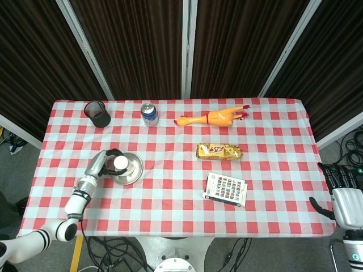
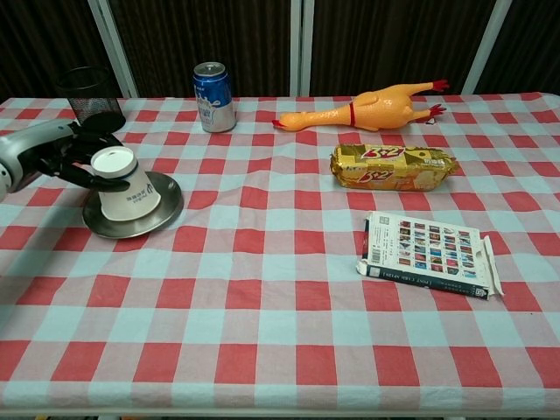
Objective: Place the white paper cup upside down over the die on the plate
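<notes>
A: What sat on the table [image 1: 170,192] w/ the checked cloth?
B: Landmark was the soda can [image 1: 150,114], at the back. Mesh cup [image 1: 97,113] left of it, rubber chicken [image 1: 211,118] right, plate [image 1: 129,171] in front-left, snack pack [image 1: 219,151] and booklet [image 1: 226,188] in front-right.

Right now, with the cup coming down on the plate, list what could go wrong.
1. The white paper cup sits tilted on the plate, so it may tip when the left hand lets go.
2. The die is hidden in both views, so it could be caught under the rim or left uncovered.
3. The hand's fingers wrap the cup close to the black mesh holder; a careless withdrawal might drag the cup or bump the holder.
</notes>
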Robot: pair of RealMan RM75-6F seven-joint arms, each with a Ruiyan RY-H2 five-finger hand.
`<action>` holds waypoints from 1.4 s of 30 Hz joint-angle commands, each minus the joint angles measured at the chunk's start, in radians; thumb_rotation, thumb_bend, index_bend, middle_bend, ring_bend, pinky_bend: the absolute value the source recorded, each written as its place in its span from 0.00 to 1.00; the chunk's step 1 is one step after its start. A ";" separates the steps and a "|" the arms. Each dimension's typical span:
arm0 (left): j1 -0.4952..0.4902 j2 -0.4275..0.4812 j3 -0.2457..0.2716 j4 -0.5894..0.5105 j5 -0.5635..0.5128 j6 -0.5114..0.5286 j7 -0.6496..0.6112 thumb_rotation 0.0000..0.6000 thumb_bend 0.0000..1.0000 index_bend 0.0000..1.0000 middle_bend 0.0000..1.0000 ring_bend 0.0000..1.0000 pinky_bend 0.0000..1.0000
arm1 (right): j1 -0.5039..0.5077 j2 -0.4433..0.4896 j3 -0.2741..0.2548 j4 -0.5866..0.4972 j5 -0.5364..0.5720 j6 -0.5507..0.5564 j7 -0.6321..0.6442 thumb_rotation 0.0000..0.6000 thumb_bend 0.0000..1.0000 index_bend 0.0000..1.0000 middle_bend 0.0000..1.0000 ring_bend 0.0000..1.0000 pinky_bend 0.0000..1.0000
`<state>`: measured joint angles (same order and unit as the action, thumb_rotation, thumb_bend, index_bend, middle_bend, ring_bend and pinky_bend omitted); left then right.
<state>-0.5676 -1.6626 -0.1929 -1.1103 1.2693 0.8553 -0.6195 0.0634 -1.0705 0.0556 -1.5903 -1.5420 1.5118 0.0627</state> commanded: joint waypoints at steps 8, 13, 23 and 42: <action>0.006 0.007 -0.004 -0.048 0.024 0.048 0.009 1.00 0.25 0.51 0.47 0.29 0.18 | -0.003 0.005 0.001 0.004 -0.003 0.008 0.006 1.00 0.17 0.01 0.13 0.00 0.00; 0.012 0.034 -0.034 -0.049 -0.003 0.061 -0.004 1.00 0.25 0.51 0.47 0.29 0.18 | -0.002 0.001 0.001 0.010 0.001 0.004 0.012 1.00 0.17 0.01 0.13 0.00 0.00; -0.004 0.036 -0.093 0.042 -0.091 0.019 -0.008 1.00 0.25 0.51 0.47 0.29 0.18 | 0.000 0.002 0.002 0.014 0.000 0.003 0.016 1.00 0.17 0.01 0.13 0.00 0.00; 0.002 -0.058 -0.117 0.232 -0.094 0.147 0.079 1.00 0.23 0.16 0.12 0.09 0.08 | -0.010 0.013 0.001 0.007 -0.002 0.016 0.012 1.00 0.17 0.01 0.13 0.00 0.00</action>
<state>-0.6006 -1.7361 -0.3123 -0.8586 1.1385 0.9010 -0.5646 0.0541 -1.0594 0.0558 -1.5824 -1.5445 1.5266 0.0757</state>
